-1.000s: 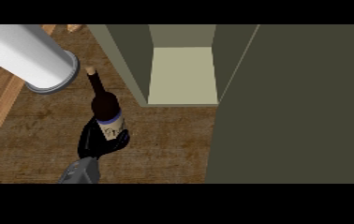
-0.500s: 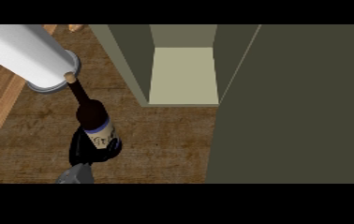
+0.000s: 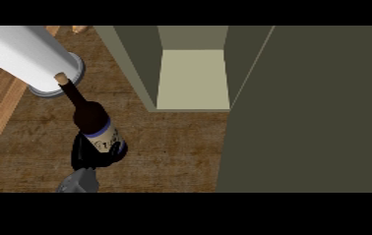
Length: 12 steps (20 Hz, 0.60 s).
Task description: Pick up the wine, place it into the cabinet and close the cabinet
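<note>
The bench (image 3: 167,145) has a dark brown wood-grain top, worn-looking and mottled, and a strip of paler wood (image 3: 9,99) runs along its far left edge. Standing on it is one cabinet (image 3: 138,67), olive-grey outside, its door (image 3: 298,111) swung open so that the big flat panel fills the right side of what I can see. Inside the cabinet there is one pale cream floor (image 3: 193,79), bare, with shadowed walls to either side.

There is one white cylinder (image 3: 33,57) at the upper left, lying at a slant with a grey rim at its lower end. Beyond it, at the top edge, a small tan scrap (image 3: 80,29) shows; I cannot tell what it is.

One wine bottle (image 3: 91,118) is here, dark glass with a blue-banded pale label and a cork in its mouth. It is tilted, its neck pointing up and to the left so that the cork overlaps the cylinder's rim, well to the left of the cabinet opening.

One robot hand (image 3: 93,155) is in sight, black, at the end of a grey forearm (image 3: 78,182) coming in from the lower edge. Its fingers are curled round the lower part of the bottle, just under the label. By its place at the left it looks to be the left hand; the right one is out of sight.
</note>
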{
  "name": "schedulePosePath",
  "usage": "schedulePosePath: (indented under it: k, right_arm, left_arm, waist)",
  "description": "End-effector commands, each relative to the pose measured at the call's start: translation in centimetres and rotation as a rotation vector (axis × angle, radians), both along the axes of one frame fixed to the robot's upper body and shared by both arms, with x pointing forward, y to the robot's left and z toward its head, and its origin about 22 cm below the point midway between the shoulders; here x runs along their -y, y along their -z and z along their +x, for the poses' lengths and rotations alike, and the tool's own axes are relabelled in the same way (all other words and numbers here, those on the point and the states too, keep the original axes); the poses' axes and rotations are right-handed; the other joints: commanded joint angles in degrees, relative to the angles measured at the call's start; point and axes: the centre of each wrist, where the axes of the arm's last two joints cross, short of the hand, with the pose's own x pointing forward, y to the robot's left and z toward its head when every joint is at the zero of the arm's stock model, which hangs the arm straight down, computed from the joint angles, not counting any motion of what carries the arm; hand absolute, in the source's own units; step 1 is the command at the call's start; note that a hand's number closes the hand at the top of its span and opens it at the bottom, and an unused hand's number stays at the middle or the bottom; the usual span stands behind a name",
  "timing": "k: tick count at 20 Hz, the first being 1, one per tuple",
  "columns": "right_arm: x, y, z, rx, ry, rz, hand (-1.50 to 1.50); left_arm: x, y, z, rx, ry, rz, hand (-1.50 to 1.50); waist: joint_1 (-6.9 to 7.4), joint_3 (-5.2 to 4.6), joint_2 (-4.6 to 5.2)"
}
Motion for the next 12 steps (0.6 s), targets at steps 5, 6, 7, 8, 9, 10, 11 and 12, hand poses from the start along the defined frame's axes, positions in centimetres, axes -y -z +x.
schedulePosePath:
  k: [5,6,7,8,9,10,11,12]
  right_arm:
    - [0.8,-0.2,-2.4,0.004,-0.013,0.014,-1.5]
    - [-0.8,-0.5,-1.3,0.012,-0.025,0.023,-1.5]
    - [1.3,-0.4,-2.4,0.008,-0.015,0.024,-1.5]
    - [0.6,-0.1,-0.9,-0.008,-0.018,0.016,-1.5]
    - [0.3,0.2,-0.9,0.0,-0.018,0.015,-1.5]
    - [0.9,-1.4,-1.6,0.009,-0.022,0.02,-1.5]
    - [-0.5,-0.2,-0.6,-0.017,-0.005,0.044,-1.5]
    - [0.6,-0.5,-2.0,0.023,-0.02,0.023,-1.5]
  left_arm:
    - [2.6,-3.1,0.4,0.017,0.107,0.011,1.5]
    - [4.1,-2.9,-0.7,0.048,0.106,0.021,1.5]
    - [4.2,-2.9,0.1,0.076,0.115,0.04,1.5]
    - [5.6,-4.0,-0.4,0.064,0.154,0.006,1.5]
    - [5.5,-4.3,0.2,0.07,0.176,0.024,1.5]
    - [6.9,-4.7,0.0,0.045,0.179,0.034,1.5]
    - [7.1,-4.9,-1.7,0.041,0.19,0.026,1.5]
    - [8.5,-6.2,-1.2,0.032,0.184,0.012,1.5]
  waist:
    - [0.21,0.07,-0.17]
    - [0.41,0.04,-0.17]
    - [0.01,0.05,-0.1]
    - [0.31,0.06,-0.17]
    - [0.18,0.04,-0.1]
    - [0.16,0.04,-0.16]
    - [0.4,0.04,-0.17]
    - [0.19,0.07,-0.24]
